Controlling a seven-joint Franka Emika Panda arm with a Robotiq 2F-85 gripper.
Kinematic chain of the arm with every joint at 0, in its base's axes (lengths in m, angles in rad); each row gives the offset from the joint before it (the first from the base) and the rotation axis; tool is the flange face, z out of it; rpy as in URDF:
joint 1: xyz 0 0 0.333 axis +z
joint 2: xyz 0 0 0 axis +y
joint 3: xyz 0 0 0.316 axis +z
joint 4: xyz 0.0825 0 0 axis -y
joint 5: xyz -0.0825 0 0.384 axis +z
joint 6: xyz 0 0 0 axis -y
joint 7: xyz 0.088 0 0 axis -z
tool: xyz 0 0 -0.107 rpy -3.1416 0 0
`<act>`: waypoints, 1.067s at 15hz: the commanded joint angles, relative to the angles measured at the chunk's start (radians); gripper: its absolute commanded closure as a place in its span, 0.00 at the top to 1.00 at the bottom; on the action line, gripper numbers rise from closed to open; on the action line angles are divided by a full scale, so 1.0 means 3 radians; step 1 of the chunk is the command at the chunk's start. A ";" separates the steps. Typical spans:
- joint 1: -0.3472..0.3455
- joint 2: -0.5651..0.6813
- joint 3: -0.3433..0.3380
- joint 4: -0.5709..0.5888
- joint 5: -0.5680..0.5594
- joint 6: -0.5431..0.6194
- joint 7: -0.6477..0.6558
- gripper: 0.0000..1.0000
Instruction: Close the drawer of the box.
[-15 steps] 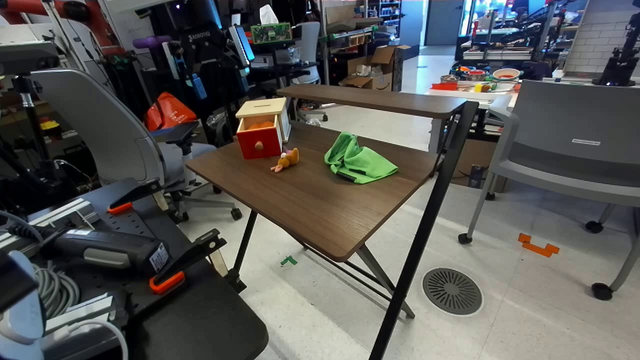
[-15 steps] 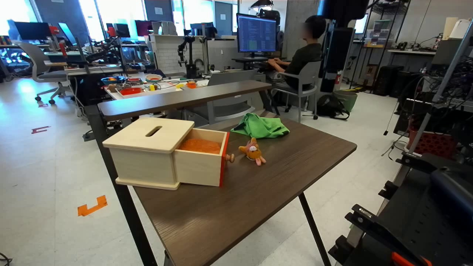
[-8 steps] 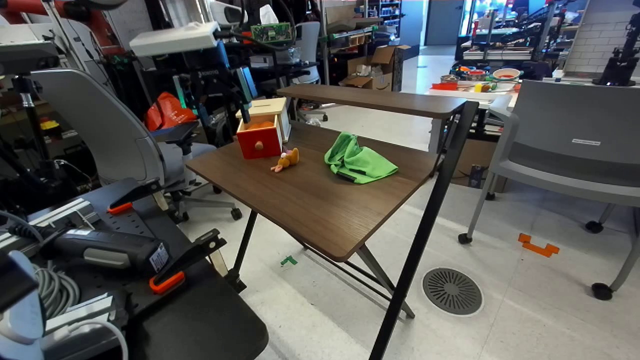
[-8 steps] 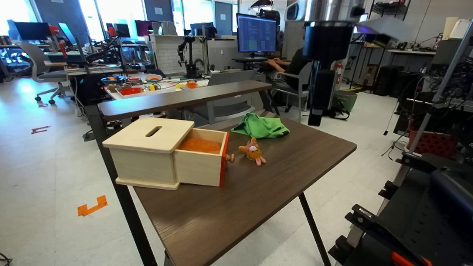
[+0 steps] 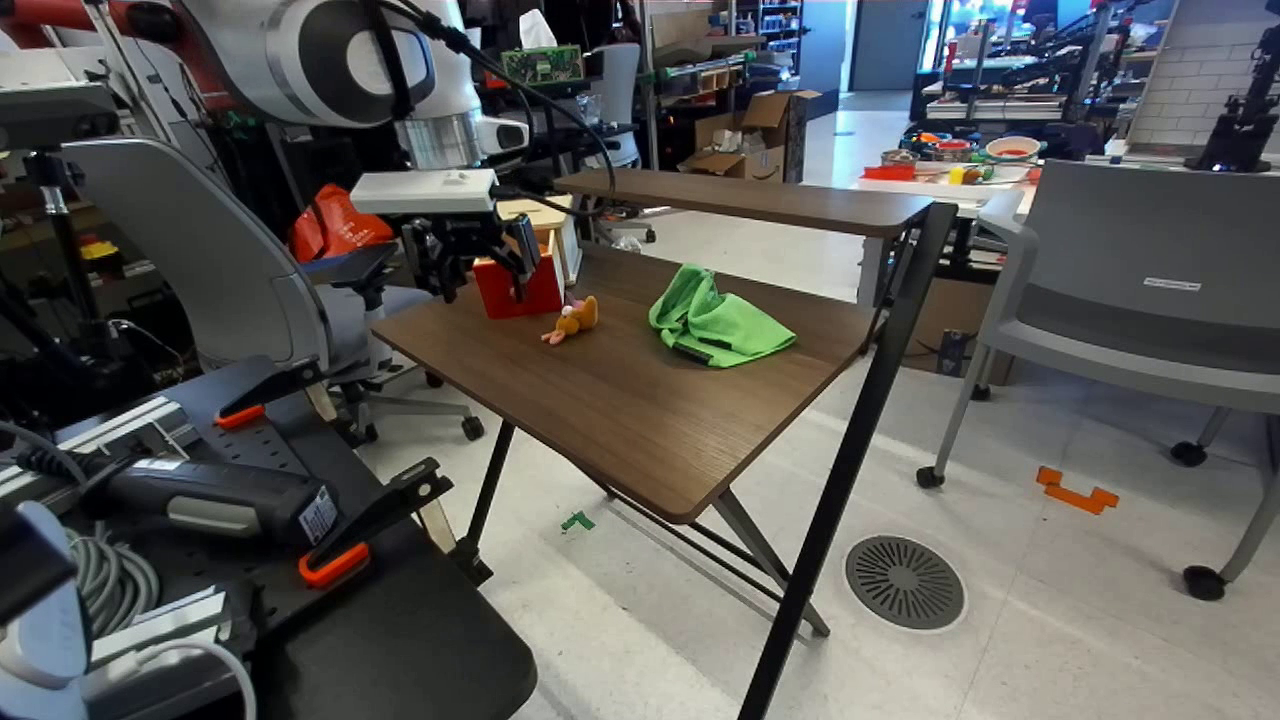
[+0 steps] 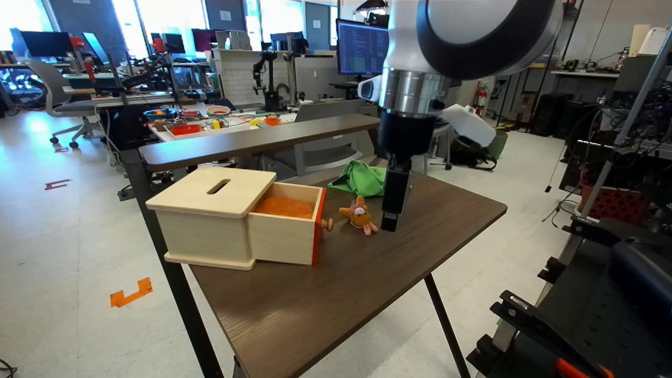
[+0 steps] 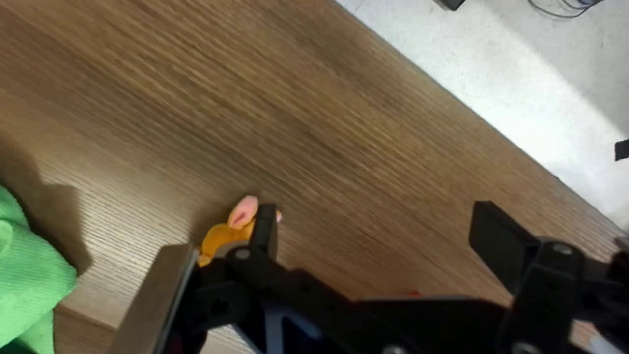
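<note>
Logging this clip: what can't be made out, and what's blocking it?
Knob of the drawer: hidden behind the gripper in an exterior view.
Drawer floor: in an exterior view, covered by orange contents I can't identify.
Toy: in the wrist view, partly behind a gripper finger.
Green cloth: in the wrist view, cut off by the left and bottom edges.
Robot arm: in both exterior views, cut off by the top edge.

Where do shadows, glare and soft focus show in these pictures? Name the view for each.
Wrist view: the green cloth casts a dark shadow on the tabletop, a strip of floor is nearly white with light, and the gripper looks out of focus toward the bottom edge; in an exterior view, the windows are washed out.
</note>
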 commanded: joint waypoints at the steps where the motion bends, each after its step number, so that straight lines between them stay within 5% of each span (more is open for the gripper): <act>1: -0.0085 0.0326 0.0148 0.0364 -0.0039 0.0126 -0.0053 1.00; 16: -0.0045 0.0900 0.0418 0.1190 -0.0214 0.0126 -0.0260 1.00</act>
